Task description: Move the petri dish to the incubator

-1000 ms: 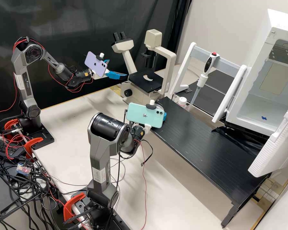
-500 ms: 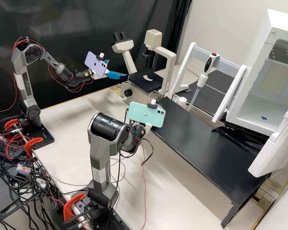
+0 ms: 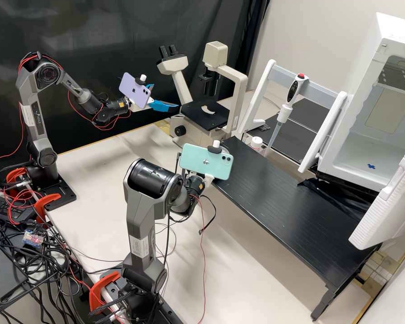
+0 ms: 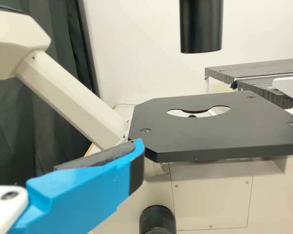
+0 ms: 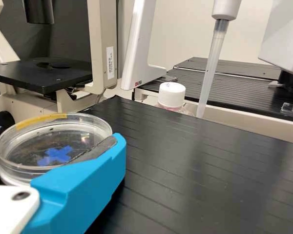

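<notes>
Incubator [image 3: 393, 28] is seen open, well apart from the microscope [image 3: 198, 117]. Just beside the microscope, the left tool [image 3: 165, 96] is spread open. Near the microscope, the right tool [image 3: 207, 179] is closed on the petri dish [image 5: 44, 141], which is held level.

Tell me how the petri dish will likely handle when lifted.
The petri dish, between the right gripper's fingers, looks thin-walled and clear, so probably light, stiff and perhaps brittle if squeezed hard. Its smooth, round side could slip or turn against the pads. Low and wide, it seems unlikely to tip once set flat.
</notes>
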You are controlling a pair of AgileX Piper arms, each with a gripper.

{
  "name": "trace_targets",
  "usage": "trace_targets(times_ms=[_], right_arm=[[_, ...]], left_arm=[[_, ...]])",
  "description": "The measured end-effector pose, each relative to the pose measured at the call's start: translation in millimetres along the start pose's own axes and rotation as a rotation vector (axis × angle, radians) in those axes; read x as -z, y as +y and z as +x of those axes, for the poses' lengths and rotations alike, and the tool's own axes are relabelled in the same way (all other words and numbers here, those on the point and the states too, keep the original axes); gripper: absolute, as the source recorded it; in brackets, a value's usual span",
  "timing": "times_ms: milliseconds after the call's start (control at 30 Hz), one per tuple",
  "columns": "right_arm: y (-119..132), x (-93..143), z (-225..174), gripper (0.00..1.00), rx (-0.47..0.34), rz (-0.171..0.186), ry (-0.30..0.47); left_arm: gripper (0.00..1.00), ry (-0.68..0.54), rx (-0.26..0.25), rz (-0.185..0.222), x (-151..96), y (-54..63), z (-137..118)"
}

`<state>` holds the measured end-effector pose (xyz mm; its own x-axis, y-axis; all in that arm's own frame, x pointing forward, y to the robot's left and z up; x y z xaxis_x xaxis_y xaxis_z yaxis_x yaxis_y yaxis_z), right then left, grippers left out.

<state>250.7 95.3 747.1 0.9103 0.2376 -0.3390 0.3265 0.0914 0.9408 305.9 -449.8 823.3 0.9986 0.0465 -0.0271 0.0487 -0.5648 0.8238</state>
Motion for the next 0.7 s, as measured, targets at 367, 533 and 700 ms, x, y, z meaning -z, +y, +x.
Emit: trace_targets(times_ms=[367,533,700], right_arm=[[50,-27,-33,0.00,-0.186,0.058,-0.099],[80,-46,-51,0.00,-0.293,0.057,-0.125],[117,-66,-62,0.00,-0.419,0.068,-0.177]], left_arm=[[1.00,0.000,0.000,0.000,0,0.0,0],[1.00,0.000,0.000,0.000,0,0.0,0],[1.00,0.000,0.000,0.000,0,0.0,0]])
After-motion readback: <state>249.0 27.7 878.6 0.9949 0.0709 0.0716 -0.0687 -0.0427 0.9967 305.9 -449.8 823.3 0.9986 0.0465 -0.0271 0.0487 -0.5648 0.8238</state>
